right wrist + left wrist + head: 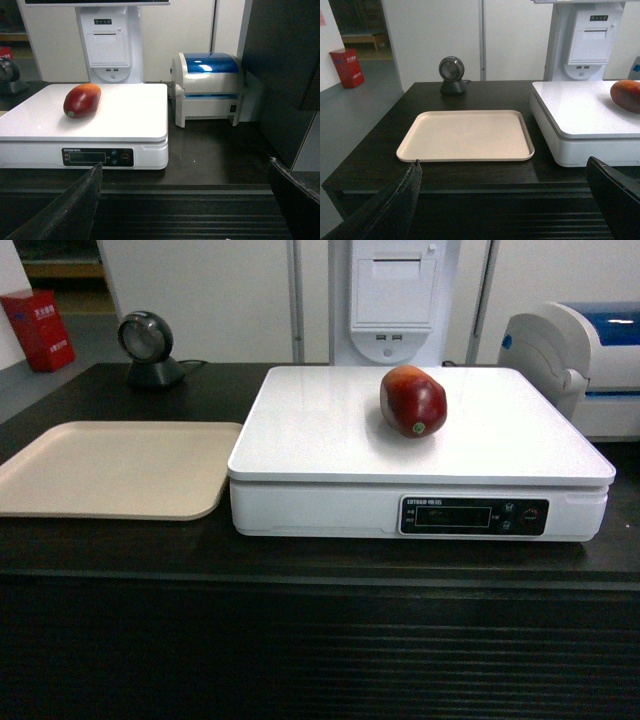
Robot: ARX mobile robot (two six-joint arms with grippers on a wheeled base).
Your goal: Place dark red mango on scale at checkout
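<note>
The dark red mango (412,401) lies on its side on the white platform of the scale (330,440), a little right of the middle, untouched. It also shows as the mango (81,100) in the right wrist view and at the right edge as the mango (627,95) in the left wrist view. The scale (85,140) stands on the black checkout (300,640) counter. My left gripper (502,172) is open and empty, held back in front of the ribbed counter front. My right gripper (182,172) is likewise open and empty, short of the counter edge. Neither gripper appears in the head view.
A beige tray (110,470) lies left of the scale. A round black scanner (147,348) stands at the back left. A white and blue printer (207,87) sits right of the scale, and a white kiosk (393,295) rises behind it. A dark panel (285,75) stands at the far right.
</note>
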